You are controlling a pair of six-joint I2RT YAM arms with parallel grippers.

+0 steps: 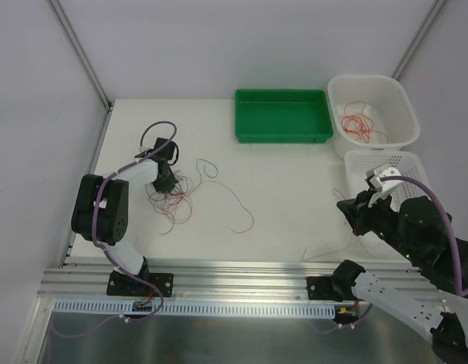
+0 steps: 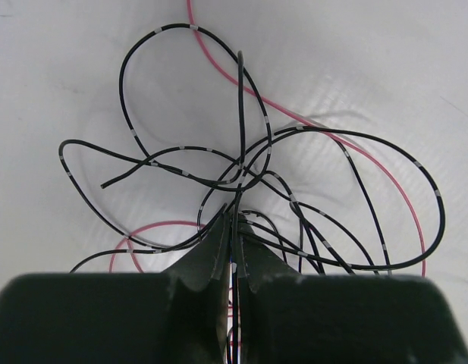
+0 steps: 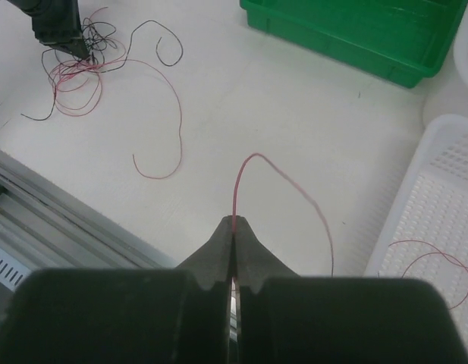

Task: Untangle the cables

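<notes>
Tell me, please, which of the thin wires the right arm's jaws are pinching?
The lone thin red wire arching out of the right gripper's shut jaws beside the white perforated basket; most others lie in the red-and-black tangle at the left gripper.

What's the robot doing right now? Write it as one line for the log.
left gripper: shut on black cable in tangle | right gripper: shut on red cable | untangling: not yet done

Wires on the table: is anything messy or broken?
Only the knot of red and black wires on the left of the table looks messy, looped through each other where the left gripper pinches one. Nothing appears broken.
</notes>
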